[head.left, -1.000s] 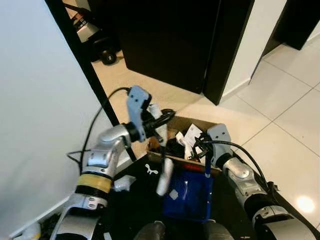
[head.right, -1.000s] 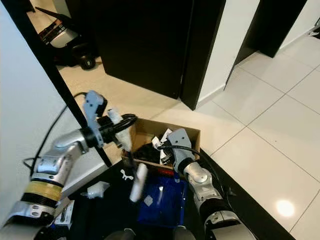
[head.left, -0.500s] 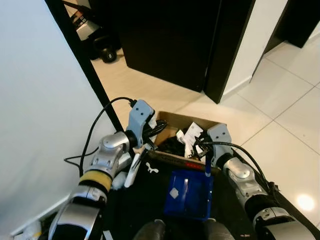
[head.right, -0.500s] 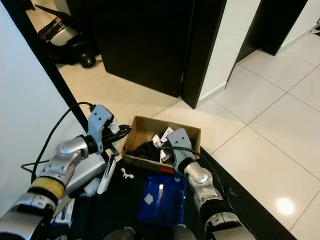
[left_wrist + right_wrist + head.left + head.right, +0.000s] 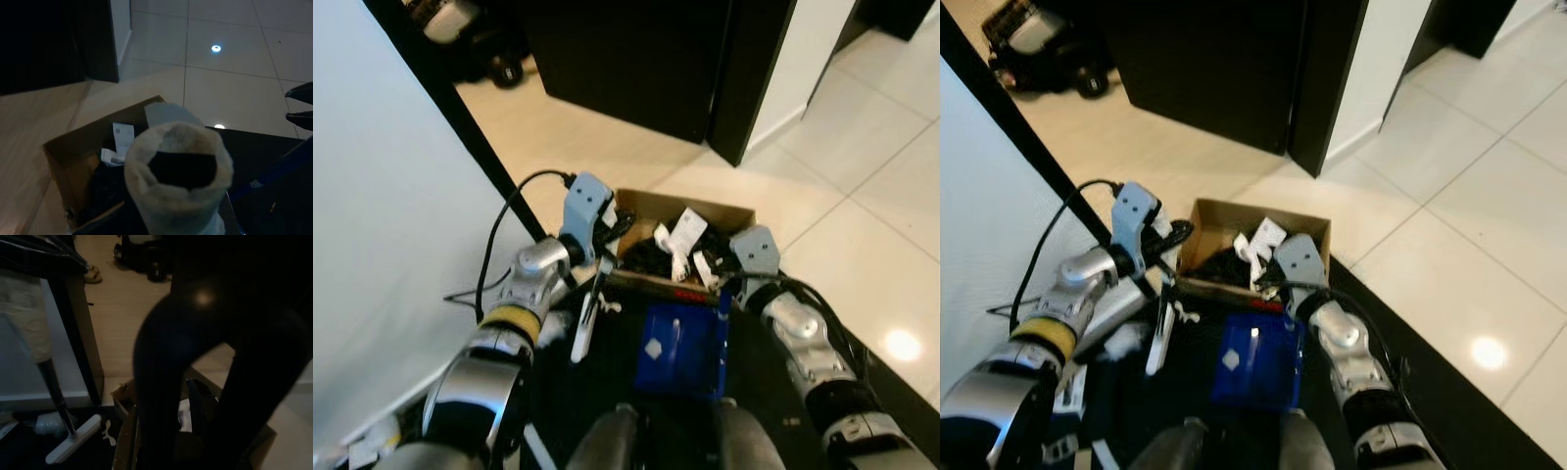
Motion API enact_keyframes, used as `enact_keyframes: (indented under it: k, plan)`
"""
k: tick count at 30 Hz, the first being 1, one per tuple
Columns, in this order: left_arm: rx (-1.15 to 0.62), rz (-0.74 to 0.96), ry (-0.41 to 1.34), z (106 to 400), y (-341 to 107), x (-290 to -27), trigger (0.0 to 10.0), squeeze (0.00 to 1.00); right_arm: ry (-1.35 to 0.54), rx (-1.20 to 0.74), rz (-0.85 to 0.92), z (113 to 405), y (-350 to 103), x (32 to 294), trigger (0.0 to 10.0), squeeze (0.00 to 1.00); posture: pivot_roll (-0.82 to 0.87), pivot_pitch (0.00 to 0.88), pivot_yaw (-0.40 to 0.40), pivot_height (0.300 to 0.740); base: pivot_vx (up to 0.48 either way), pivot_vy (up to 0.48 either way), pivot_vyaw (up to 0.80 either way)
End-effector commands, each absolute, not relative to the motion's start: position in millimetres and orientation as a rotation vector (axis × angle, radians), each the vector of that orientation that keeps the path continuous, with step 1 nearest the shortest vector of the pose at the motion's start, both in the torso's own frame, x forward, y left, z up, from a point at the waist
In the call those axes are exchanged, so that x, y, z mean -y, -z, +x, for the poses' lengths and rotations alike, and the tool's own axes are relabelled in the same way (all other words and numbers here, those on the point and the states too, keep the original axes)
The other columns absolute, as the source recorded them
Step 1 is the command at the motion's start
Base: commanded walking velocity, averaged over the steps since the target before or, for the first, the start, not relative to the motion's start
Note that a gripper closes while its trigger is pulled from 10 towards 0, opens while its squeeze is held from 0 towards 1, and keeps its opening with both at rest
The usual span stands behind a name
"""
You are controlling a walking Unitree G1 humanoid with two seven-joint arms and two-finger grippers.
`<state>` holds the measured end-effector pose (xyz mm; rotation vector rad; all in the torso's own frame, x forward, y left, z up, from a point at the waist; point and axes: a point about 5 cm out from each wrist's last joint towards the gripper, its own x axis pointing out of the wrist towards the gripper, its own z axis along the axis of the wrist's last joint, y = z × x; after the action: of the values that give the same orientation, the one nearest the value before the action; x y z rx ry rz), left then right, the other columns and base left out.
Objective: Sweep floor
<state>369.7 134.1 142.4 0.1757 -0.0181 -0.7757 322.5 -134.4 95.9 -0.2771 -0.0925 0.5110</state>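
Dustpan (image 5: 680,349) before box (image 5: 724,211) — brush (image 5: 584,327) left, papers (image 5: 685,232) inside

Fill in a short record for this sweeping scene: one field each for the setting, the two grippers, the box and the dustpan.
Setting: tiled floor beside a dark mat
Left gripper: holds a small broom, head down on the mat
Right gripper: at the blue dustpan's handle; grip unclear
Cardboard box: open, holds dark scraps and paper slips
Blue dustpan: on the mat, touching the box

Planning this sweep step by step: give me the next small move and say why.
Probably draw the long white broom head, held in the left gripper, sideways across the black mat, pushing the small white scrap beside it toward the blue plastic dustpan, which lies flat just to its right.
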Motion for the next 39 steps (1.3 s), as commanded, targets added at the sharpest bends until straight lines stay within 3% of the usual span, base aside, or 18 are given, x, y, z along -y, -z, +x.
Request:
enact_keyframes:
  k: [1, 25, 28, 39]
  plan:
    - [0.011, 0.161, 0.788, 368, -138, -132, 10.0, 0.00, -0.541, 0.000, -0.284, 311, -77, 135, 10.0, 0.00, -0.04, 0.376, 0.071, 0.740, 0.000, 0.000, 0.00]
    - [0.093, 0.374, 0.881, 382, -172, -119, 10.0, 0.00, -0.507, -0.028, -0.277, 279, -83, 141, 10.0, 0.00, -0.10, 0.415, 0.111, 0.740, 0.000, 0.000, 0.00]
    - [0.097, 0.477, 0.891, 383, -176, -121, 10.0, 0.00, -0.502, -0.038, -0.272, 276, -83, 140, 10.0, 0.00, -0.10, 0.416, 0.116, 0.740, 0.000, 0.000, 0.00]
    - [0.110, 0.518, 0.805, 390, -188, -130, 10.0, 0.00, -0.488, -0.053, -0.262, 272, -83, 139, 10.0, 0.00, -0.11, 0.426, 0.119, 0.740, 0.000, 0.000, 0.00]
